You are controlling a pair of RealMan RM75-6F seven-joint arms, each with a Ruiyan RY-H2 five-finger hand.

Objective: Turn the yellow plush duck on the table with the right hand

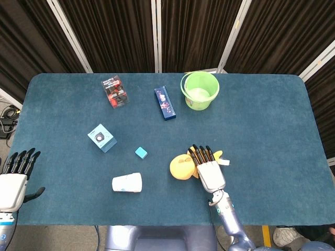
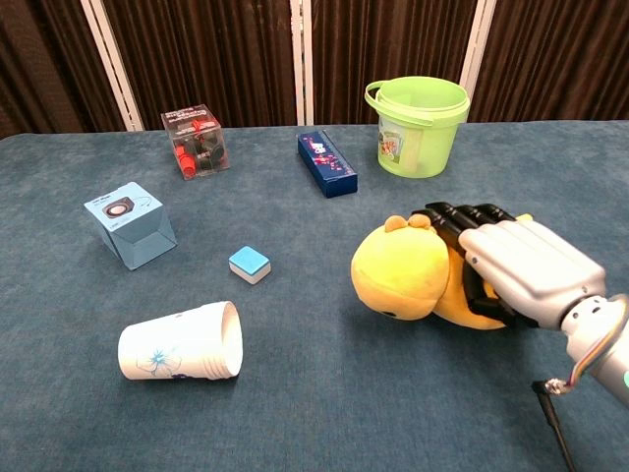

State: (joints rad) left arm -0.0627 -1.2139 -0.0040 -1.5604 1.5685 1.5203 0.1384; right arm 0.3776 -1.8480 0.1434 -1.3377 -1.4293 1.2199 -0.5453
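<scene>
The yellow plush duck (image 1: 182, 167) (image 2: 405, 273) lies on the blue table, near its front edge and a little right of centre. Its round head points left. My right hand (image 1: 208, 170) (image 2: 516, 268) lies over the duck's body from the right, dark fingers curled onto the plush behind the head. Most of the duck's body is hidden under that hand. My left hand (image 1: 14, 176) hangs at the table's front left corner, fingers apart and holding nothing; it shows only in the head view.
A white paper cup (image 1: 127, 183) (image 2: 183, 341) lies on its side left of the duck. Beyond it sit a small blue block (image 2: 249, 264), a light blue box (image 2: 131, 224), a red-and-black box (image 2: 197, 141), a dark blue box (image 2: 326, 162) and a green bucket (image 2: 417, 125).
</scene>
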